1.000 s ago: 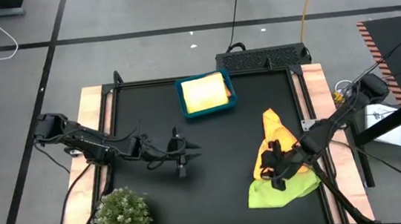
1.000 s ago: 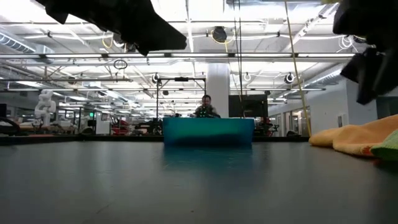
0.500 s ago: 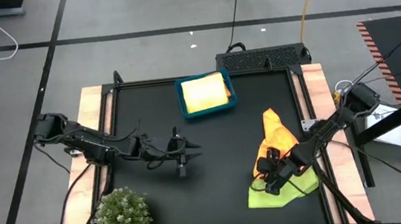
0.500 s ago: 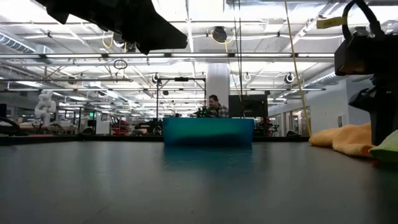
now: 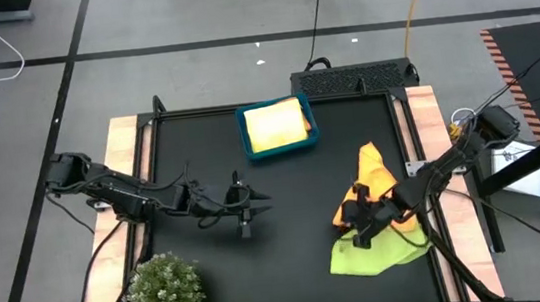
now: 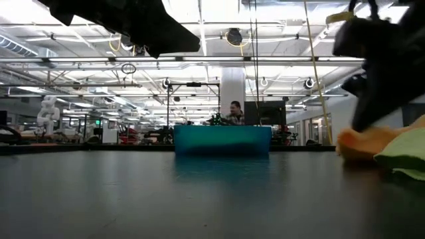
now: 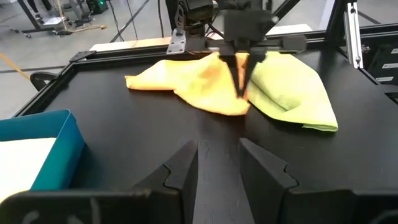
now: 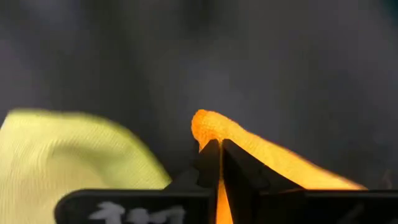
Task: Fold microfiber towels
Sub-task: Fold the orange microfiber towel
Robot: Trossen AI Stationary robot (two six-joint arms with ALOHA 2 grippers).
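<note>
Right end effector (image 5: 358, 224) pinches the orange microfiber towel (image 5: 371, 176), heaped against the lime green microfiber towel (image 5: 373, 255) on the black surface (image 5: 285, 200) at right. Left end effector (image 5: 256, 208), half-spread and empty, hovers mid-surface between the blue plastic bin (image 5: 278, 127) holding a folded yellow towel (image 5: 276, 124) and the bushy green plant (image 5: 165, 291).

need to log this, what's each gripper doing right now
left gripper: open, holding nothing, above the table.
right gripper: shut on the orange towel.

Bright, even light falls from ceiling strip lamps (image 6: 80, 41), glaring at twelve o'clock in the low view. The dark tabletop (image 5: 285, 200) shows soft, faint shadows. The low view's near tabletop is out of focus; the right wrist view's background is blurred.
</note>
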